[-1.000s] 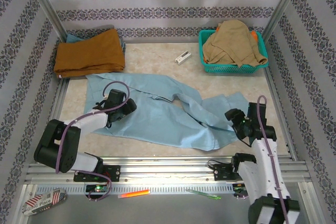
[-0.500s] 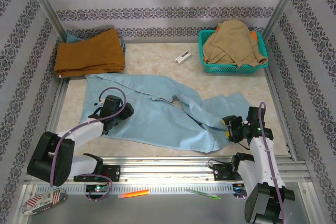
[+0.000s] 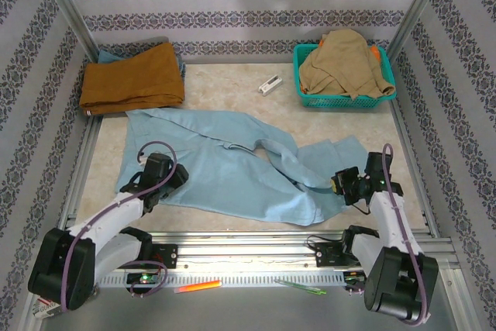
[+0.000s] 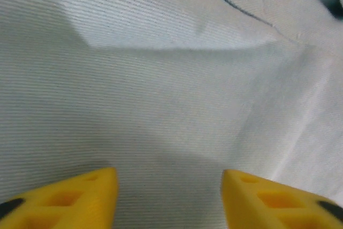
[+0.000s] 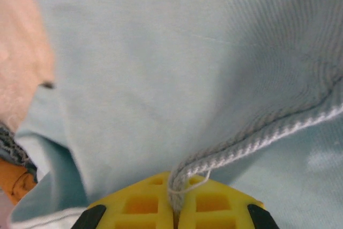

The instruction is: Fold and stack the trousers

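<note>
The light sky-blue trousers [image 3: 232,168] lie spread across the middle of the table, waist to the left and legs running right. My left gripper [image 3: 161,184] is low over the waist end. In the left wrist view its yellow fingers [image 4: 80,197] stand apart, with flat blue cloth [image 4: 171,105] under the gap of the gripper [image 4: 169,197]. My right gripper [image 3: 342,184] is at the near right leg end. In the right wrist view this gripper [image 5: 174,210] is shut on the ribbed hem [image 5: 257,138], which rises pinched between its pads.
A folded rust-orange garment [image 3: 132,79] lies at the back left. A teal basket [image 3: 345,99] with a tan garment [image 3: 345,60] stands at the back right. A small white object [image 3: 269,84] lies behind the trousers. A metal rail [image 3: 248,242] borders the near edge.
The right gripper has dropped to the leg end and shut on the hem. The left gripper has slid toward the near left over the waist, its fingers closer together.
</note>
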`<action>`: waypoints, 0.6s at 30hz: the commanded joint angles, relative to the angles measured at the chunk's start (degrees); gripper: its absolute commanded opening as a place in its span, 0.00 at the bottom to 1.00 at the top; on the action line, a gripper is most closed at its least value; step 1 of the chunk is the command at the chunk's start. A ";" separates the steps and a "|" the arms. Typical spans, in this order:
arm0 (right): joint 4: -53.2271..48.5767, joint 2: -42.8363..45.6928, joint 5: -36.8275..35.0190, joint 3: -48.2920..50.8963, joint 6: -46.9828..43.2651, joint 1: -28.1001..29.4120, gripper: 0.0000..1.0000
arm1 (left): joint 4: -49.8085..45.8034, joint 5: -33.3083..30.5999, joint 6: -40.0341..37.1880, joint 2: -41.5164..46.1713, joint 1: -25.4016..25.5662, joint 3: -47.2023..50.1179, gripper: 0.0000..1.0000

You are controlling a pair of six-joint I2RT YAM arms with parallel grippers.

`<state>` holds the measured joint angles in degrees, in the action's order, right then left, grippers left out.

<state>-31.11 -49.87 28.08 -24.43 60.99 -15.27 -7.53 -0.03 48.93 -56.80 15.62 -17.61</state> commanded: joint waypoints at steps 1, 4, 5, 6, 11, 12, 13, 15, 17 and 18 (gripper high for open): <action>-7.04 7.65 -3.31 -6.88 -5.94 -0.38 0.00 | -2.49 0.53 1.59 3.39 -0.70 3.37 0.42; -12.79 11.61 -8.54 -14.06 -10.25 -0.43 0.00 | -3.88 1.14 2.84 5.91 -0.69 3.59 0.41; -13.91 11.84 -9.95 -16.70 -11.45 -0.34 0.00 | -4.31 1.05 2.76 6.70 -0.70 3.36 0.40; -14.14 11.58 -10.79 -18.69 -12.23 -0.29 0.00 | -4.61 1.00 2.67 7.10 -0.75 3.01 0.40; -11.08 4.24 -13.44 -28.34 -14.52 0.87 0.00 | -6.20 0.72 1.82 6.85 -0.75 -0.08 0.39; -9.64 2.31 -13.87 -29.88 -14.71 1.33 0.00 | -6.18 0.74 1.71 6.62 -0.76 -0.57 0.39; -8.81 -0.59 -14.80 -32.06 -15.15 2.14 0.00 | -6.27 0.67 1.61 6.14 -0.75 -1.13 0.39; -7.03 -7.12 -16.24 -36.09 -16.24 3.57 0.00 | -5.82 0.66 1.61 5.24 -0.75 -1.72 0.38; -4.77 -14.99 -17.34 -40.18 -17.60 4.45 0.00 | -5.16 0.83 1.84 4.26 -0.74 -2.03 0.39; -4.41 -19.61 -18.51 -43.08 -18.57 4.70 0.00 | -4.69 0.93 1.94 3.51 -0.73 -2.25 0.38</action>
<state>-39.31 -58.72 14.68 -60.07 46.59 -11.64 -11.64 0.86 50.24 -51.64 15.55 -18.35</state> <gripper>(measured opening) 0.045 0.386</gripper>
